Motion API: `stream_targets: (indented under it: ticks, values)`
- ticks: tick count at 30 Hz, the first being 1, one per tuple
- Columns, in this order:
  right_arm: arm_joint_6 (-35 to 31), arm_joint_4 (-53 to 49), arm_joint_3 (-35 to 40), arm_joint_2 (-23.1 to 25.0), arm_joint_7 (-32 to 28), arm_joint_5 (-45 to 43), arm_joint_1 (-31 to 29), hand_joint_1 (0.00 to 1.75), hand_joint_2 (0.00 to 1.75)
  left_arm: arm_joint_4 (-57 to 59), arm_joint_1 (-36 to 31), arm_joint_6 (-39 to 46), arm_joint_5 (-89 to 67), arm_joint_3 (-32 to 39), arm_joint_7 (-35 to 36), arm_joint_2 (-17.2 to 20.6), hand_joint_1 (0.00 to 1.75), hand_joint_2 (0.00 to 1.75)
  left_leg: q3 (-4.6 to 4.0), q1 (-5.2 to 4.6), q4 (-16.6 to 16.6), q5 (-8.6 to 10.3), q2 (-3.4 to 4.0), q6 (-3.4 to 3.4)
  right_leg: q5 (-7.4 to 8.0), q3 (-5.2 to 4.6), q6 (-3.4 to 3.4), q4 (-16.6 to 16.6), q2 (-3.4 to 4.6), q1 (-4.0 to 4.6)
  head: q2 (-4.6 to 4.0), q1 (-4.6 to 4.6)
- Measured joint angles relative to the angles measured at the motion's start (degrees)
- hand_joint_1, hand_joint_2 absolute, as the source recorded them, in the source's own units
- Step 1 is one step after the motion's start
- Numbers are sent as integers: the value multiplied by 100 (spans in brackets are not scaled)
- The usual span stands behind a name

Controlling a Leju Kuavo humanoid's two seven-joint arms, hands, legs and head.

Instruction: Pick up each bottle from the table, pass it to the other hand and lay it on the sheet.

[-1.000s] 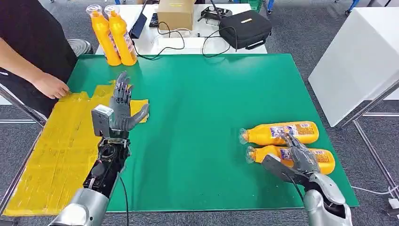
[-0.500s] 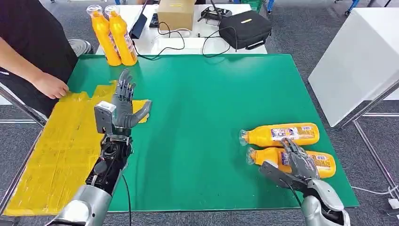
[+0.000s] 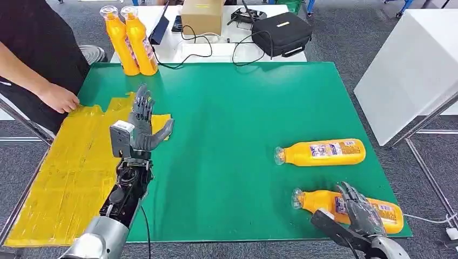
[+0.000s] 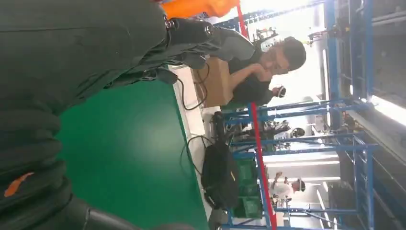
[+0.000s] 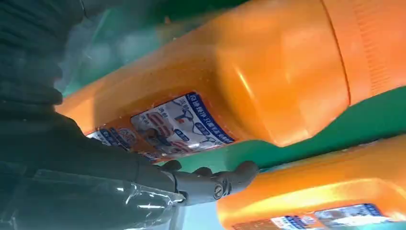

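Grey fingers of our right hand reach over the labelled body of the near bottle, thumb on its near side, touching it as it lies flat on the green table by the front right edge. Our right wrist view shows the fingers held nearly straight along the far side of that orange bottle. We see the second lying bottle further back, apart from it. Our left hand is raised upright over the yellow sheet's inner edge, fingers spread, holding nothing. Two standing bottles touch each other at the far left corner. A person's hand rests on the sheet's far end.
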Motion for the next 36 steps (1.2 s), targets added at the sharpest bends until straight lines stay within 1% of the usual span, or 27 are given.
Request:
stream_targets:
  ticks: [7, 12, 19, 20, 22, 23, 24, 25, 26, 30, 36]
  values:
    - [-203, 155, -487, 116, -35, 527, -61, 0, 175, 33, -104, 0, -9, -22, 11, -46, 0, 175, 0, 0, 0, 0, 0, 0, 0, 1, 0, 0, -1, -1, 0, 2]
    - [-440, 580, -878, 138, -31, 750, -365, 0, 175, 122, -210, 0, -9, -37, 35, -48, 0, 175, 7, 0, 0, 0, 4, 0, 0, 7, 0, -1, 1, 0, 0, 2]
    - [-474, 983, -1152, 136, 37, 868, -621, 0, 175, 192, -254, -11, -7, -39, 35, -64, 0, 175, 38, 1, 0, -1, 7, 1, 0, 40, 0, -10, 3, 0, 0, 6]
    - [-485, 1074, -1189, 122, 66, 923, -680, 175, 175, 201, -265, -20, 0, -39, 35, -61, 0, 175, 41, 1, -1, -1, 7, 2, 2, 42, -1, -12, 4, 0, 0, 2]
    - [-544, 1371, -1266, 50, 63, 1008, -805, 175, 175, 203, -288, -88, 59, -39, 28, -48, 0, 175, 57, 4, -1, -2, 9, 3, 4, 59, 1, -25, 9, 3, 0, 2]
    - [-549, 1535, -1290, -11, 44, 1047, -888, 175, 175, 203, -301, -136, 105, -39, 24, -28, 0, 175, 77, 9, -2, -3, 12, 4, 4, 69, 0, -38, 14, 9, 0, 2]
    - [-551, 1712, -1301, -77, 33, 1087, -970, 175, 175, 203, -316, -160, 127, -39, 24, 4, 0, 175, 103, 19, -6, -11, 14, 7, -7, 59, -11, -51, 17, 16, 0, 2]
    - [-573, 1922, -1309, -144, 15, 1128, -1057, 175, 175, 201, -338, -203, 166, -37, 28, 28, 0, 175, 128, 30, -6, -19, 15, 10, -19, 88, -1, -62, 19, 29, 0, 4]
    - [-590, 2112, -1312, -190, 15, 1170, -1144, 175, 175, 201, -367, -212, 181, -37, 44, 50, 0, 175, 150, 40, -7, -38, 16, -1, -24, 108, -2, -80, 20, 36, 0, 8]
    - [-673, 2663, -1316, -310, 31, 1257, -1418, 175, 175, 197, -443, -238, 218, -33, 94, 111, 0, 175, 193, 86, -11, -37, 29, 0, -19, 185, -8, -141, 29, 80, 0, 6]
    - [-693, 3097, -1314, -402, 46, 1290, -1662, 175, 175, 175, -483, -238, 218, -33, 94, 135, 0, 175, 227, 112, -11, -43, 40, 9, -18, 240, -7, -190, 55, 107, 0, 11]
